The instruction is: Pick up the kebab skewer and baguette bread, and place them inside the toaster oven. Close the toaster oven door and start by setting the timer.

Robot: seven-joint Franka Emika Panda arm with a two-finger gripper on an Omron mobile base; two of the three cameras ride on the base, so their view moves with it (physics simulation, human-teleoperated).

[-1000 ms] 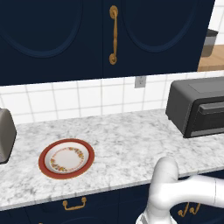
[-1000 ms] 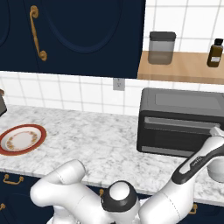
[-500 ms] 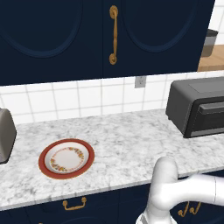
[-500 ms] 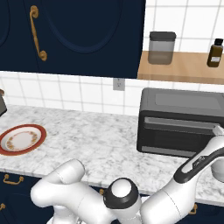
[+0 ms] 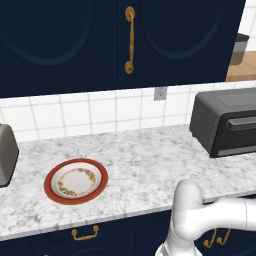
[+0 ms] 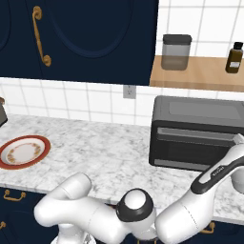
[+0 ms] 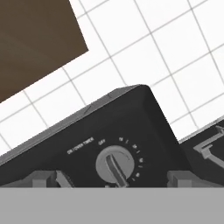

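Facing the toaster oven [image 7: 109,131], the gripper [image 7: 111,177] stands spread wide around its timer knob [image 7: 114,165], empty

Marble counter [image 5: 145,165] lay bare between the plate [image 5: 76,180] and the toaster oven [image 6: 198,132]; wide room there for a hand. Toaster oven door [image 6: 190,147] stood shut, blocking the cavity. Silver toaster [image 5: 6,152] crowded the counter's left edge. Tiled wall close behind the oven. Shelf [image 6: 200,74] above it carried a canister [image 6: 176,52] and a bottle [image 6: 234,57]. Timer dial [image 7: 114,165] faced the hand, unobstructed.
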